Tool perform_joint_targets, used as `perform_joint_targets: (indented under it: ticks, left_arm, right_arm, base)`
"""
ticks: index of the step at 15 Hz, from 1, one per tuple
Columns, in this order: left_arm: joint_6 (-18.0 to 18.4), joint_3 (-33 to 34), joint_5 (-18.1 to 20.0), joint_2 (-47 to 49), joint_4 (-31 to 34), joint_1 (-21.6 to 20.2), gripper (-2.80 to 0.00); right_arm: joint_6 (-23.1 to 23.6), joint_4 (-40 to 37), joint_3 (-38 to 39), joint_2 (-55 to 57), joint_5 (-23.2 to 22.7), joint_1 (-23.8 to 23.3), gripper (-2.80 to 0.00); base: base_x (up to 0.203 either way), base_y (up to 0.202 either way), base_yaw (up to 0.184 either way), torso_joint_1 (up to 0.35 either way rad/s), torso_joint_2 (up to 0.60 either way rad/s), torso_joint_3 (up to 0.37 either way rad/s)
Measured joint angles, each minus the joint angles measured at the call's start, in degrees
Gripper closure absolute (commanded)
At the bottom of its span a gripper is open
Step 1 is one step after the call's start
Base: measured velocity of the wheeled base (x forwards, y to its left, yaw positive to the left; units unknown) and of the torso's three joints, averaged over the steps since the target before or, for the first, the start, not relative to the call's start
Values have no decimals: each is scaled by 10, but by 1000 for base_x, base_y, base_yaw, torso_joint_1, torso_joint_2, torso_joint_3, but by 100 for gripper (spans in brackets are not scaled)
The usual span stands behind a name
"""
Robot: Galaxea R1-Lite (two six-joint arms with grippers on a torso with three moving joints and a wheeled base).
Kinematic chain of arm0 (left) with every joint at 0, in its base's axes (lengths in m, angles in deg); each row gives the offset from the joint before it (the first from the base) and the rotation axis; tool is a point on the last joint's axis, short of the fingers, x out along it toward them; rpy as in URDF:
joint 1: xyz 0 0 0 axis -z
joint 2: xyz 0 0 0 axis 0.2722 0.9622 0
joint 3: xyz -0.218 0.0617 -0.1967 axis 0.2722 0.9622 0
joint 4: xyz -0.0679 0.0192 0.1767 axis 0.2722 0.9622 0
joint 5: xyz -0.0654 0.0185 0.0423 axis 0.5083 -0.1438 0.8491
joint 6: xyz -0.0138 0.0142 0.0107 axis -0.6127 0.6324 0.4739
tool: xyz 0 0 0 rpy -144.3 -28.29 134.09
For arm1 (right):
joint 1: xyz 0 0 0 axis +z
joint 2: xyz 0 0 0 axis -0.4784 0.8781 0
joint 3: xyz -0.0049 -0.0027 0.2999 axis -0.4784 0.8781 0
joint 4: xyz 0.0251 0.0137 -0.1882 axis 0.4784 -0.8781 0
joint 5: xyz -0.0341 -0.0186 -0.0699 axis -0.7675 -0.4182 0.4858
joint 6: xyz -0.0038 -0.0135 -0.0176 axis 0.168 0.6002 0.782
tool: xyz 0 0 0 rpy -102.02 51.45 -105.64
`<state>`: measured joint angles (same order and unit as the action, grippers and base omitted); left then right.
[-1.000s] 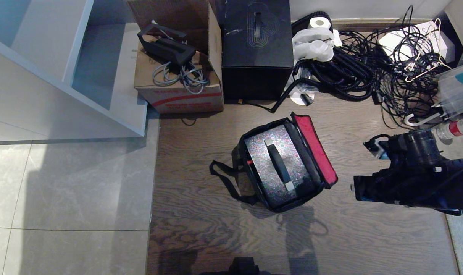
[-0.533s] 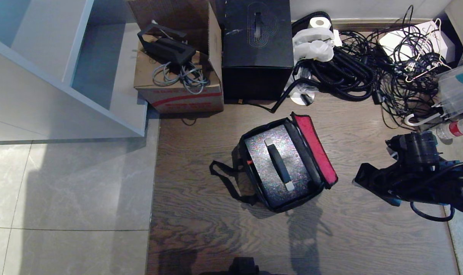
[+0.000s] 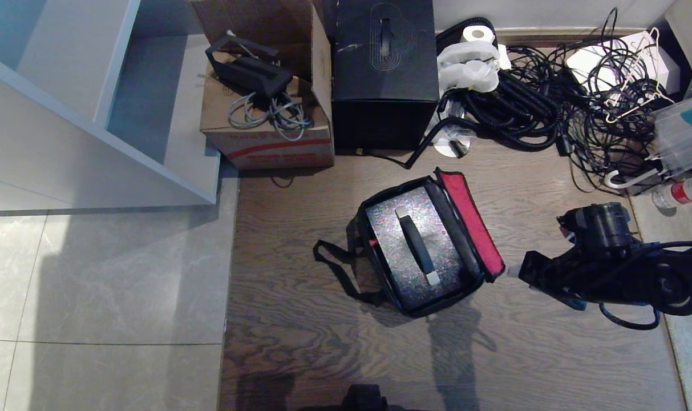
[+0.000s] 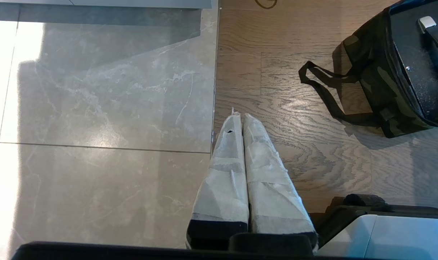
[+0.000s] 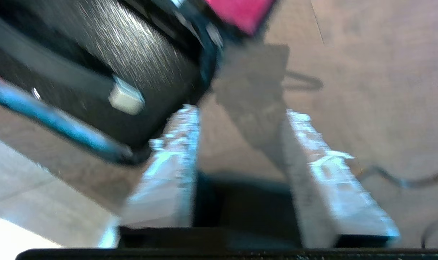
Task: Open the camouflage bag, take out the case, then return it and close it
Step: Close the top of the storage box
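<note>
The camouflage bag [image 3: 437,305] stands open on the wooden floor, its lid flipped to the right with the red inner side [image 3: 470,222] up. A glittery silver case [image 3: 388,228] with a black handle [image 3: 417,245] lies inside it. My right gripper [image 3: 519,274] hovers just right of the bag's near right corner. The right wrist view shows it [image 5: 242,112] open and empty over bare floor, beside the case [image 5: 132,61]. My left gripper [image 4: 240,116] is shut and parked off to the left, with the bag [image 4: 374,76] and its strap [image 4: 323,90] ahead of it.
Behind the bag stand a plain black box [image 3: 384,74] and a cardboard box [image 3: 266,114] of cables. A cable tangle [image 3: 551,108] fills the back right, with a bottle [image 3: 679,193] near my right arm. A white shelf unit [image 3: 94,114] is at the left, over tiles.
My right arm has swung round and moved left toward the bag's right side, and its gripper has gone from shut to open. Bag, case and left arm have not moved.
</note>
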<state>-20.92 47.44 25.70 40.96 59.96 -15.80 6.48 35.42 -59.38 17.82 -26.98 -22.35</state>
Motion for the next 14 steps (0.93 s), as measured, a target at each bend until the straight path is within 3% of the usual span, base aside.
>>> perform_joint_targets:
  ticks: [7,14]
  left_arm:
    - [0,0,0,0,0,0,0]
    - [0,0,0,0,0,0,0]
  right_arm:
    - [117,68,-121,121,6,19,-280]
    - [151,75,-170,207,13,24,-280]
  base:
    - [0,0,0,0,0,0]
    - [0,0,0,0,0,0]
